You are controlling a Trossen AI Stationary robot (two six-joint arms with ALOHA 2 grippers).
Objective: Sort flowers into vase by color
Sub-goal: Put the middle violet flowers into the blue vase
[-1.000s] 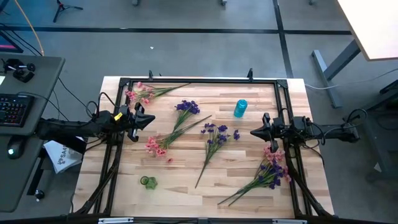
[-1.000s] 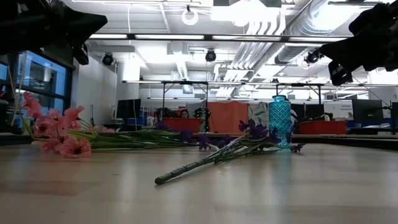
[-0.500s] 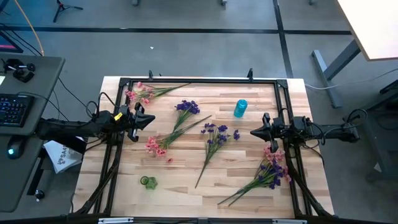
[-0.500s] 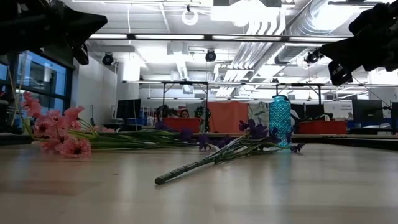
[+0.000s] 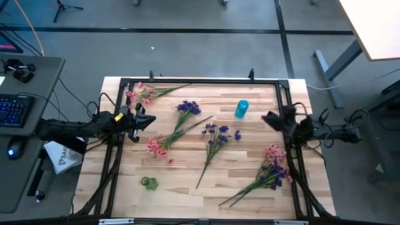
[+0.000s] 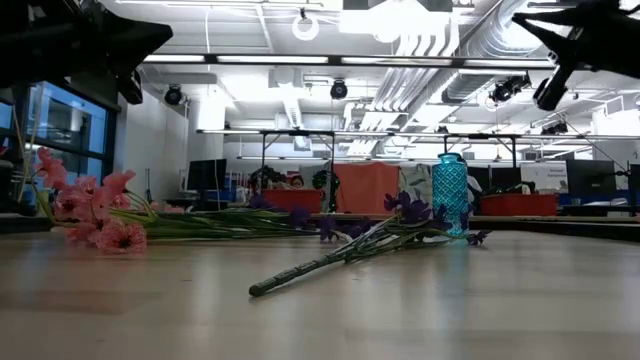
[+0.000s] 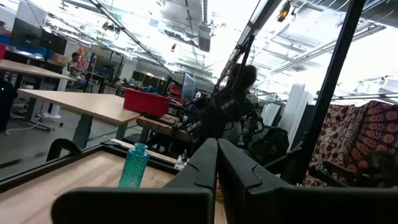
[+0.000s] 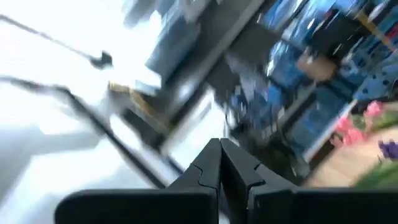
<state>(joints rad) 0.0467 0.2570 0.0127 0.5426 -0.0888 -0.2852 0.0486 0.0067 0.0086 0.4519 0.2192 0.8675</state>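
Flower sprigs lie flat on the wooden table: a pink one [image 5: 140,92] at the far left, a purple one [image 5: 187,107], a pink one [image 5: 156,147] with its stem crossing toward the purple one, a purple one [image 5: 220,134] mid-table, and a mixed pink and purple bunch [image 5: 272,169] near the right. A teal vase [image 5: 242,109] stands upright toward the far edge. My left gripper [image 5: 152,119] hovers shut over the left side, holding nothing. My right gripper [image 5: 265,117] hangs shut in the air, right of the vase, empty.
A small green vase [image 5: 149,182] stands near the table's near-left corner. A black frame [image 5: 200,80] runs around the table edge. A desk with a keyboard [image 5: 14,109] stands to the left. Bare wood lies between the mid-table purple sprig and the near edge.
My right gripper has risen and swung toward the table's far edge, closer to the teal vase, turning its fingers as it went. It stays shut. The left arm and all the flowers have kept still.
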